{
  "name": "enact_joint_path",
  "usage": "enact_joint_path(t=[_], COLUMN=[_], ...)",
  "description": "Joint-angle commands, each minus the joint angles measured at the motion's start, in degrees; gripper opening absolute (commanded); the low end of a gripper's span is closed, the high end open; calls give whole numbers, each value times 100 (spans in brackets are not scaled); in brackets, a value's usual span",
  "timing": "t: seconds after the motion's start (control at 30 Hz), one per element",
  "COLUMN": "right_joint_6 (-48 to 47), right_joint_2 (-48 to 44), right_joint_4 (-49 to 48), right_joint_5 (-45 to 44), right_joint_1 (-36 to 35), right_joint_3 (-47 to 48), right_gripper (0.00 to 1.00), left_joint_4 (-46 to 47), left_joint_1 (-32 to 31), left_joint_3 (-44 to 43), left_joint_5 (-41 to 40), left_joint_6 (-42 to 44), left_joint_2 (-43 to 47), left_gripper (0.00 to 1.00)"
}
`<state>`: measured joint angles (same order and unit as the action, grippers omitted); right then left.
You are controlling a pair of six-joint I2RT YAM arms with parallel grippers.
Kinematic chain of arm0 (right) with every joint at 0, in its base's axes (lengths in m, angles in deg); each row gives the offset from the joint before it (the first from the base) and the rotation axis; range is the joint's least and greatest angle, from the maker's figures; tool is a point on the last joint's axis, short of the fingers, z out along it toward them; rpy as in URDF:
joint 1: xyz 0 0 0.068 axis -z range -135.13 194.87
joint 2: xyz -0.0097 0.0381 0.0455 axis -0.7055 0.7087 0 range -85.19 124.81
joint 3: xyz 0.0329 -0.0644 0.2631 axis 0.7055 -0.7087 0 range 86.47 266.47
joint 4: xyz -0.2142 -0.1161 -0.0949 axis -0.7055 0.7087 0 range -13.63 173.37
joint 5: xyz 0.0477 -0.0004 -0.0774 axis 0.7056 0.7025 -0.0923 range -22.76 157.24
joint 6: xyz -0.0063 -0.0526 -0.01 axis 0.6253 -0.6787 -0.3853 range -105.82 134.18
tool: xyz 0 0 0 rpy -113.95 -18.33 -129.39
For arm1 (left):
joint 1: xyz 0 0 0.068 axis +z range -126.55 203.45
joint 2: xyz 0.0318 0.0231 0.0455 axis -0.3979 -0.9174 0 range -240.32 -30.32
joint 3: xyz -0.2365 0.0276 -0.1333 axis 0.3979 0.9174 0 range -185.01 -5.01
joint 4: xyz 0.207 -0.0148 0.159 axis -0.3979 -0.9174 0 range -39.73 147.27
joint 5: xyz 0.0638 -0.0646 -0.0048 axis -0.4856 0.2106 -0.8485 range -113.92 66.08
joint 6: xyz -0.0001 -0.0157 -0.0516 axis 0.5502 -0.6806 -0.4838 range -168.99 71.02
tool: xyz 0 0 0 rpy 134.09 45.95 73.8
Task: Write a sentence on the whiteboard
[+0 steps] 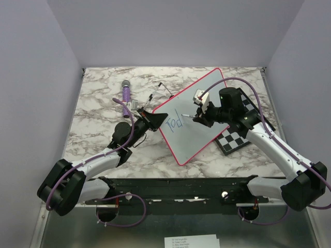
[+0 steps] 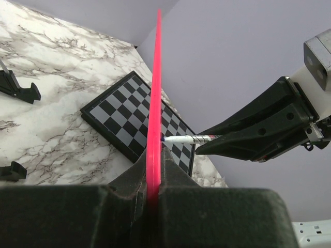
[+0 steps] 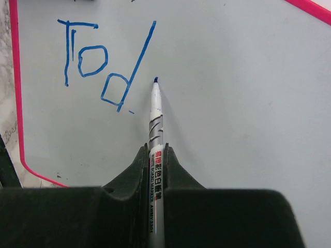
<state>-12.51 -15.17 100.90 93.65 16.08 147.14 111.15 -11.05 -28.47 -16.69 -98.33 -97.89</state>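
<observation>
The whiteboard, white with a pink-red rim, stands tilted up on the marble table. My left gripper is shut on its left rim and holds it up. Blue letters "Tod" are written near its left edge, also seen from above. My right gripper is shut on a white whiteboard marker. The marker's blue tip is at the board's face, just right of the long stroke of the "d".
A black-and-white chessboard lies flat behind and to the right of the whiteboard, under my right arm; it shows in the left wrist view. A purple microphone and a thin rod lie at the back left.
</observation>
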Motion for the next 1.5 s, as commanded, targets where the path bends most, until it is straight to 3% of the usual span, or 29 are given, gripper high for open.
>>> enact_joint_path(t=[0.0,0.4,1.47], right_joint_6=[-169,-336,15], right_joint_2=[-76,-331,-14], right_joint_4=[209,403,17], right_joint_5=[-75,-22,-461], right_joint_1=[23,23,41], right_joint_3=[-195,-538,33], right_gripper=[1,0,1], left_joint_4=[895,913,948], left_joint_1=[22,22,31], left_joint_3=[-115,-115,-123], left_joint_5=[86,60,130], left_joint_6=[-102,-111,-128], left_joint_2=[121,113,86], left_gripper=[0,0,0])
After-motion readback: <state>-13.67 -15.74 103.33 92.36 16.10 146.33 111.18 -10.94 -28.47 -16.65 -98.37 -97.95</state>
